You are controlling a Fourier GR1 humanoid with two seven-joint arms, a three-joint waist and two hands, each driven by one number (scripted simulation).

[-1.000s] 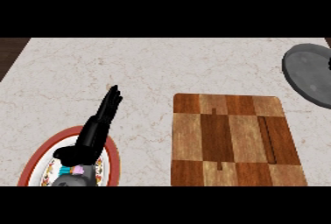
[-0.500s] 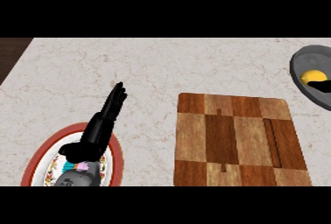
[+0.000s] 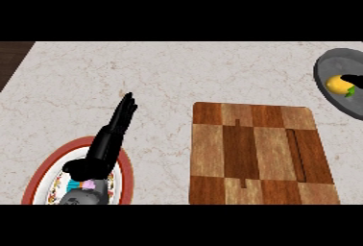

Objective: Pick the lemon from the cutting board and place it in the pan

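The yellow lemon point(image 3: 338, 84) lies inside the dark grey pan point(image 3: 330, 65) at the right edge of the head view. A small black part of my right hand point(image 3: 355, 80) reaches in from the right edge and touches or overlaps the lemon; the rest of it is out of frame. The wooden cutting board point(image 3: 259, 146) lies right of centre with nothing on it. My left hand point(image 3: 113, 132) is open at the lower left with straight fingers pointing up and away, holding nothing.
A red-rimmed patterned plate point(image 3: 42, 173) sits at the lower left under my left forearm. The pale marble counter point(image 3: 177, 72) spreads around everything, and its dark left edge shows at the upper left corner.
The lemon was not visible a second ago and now lies in the pan with my right hand at it. Slightly less of the pan shows. My left hand has stayed in place.
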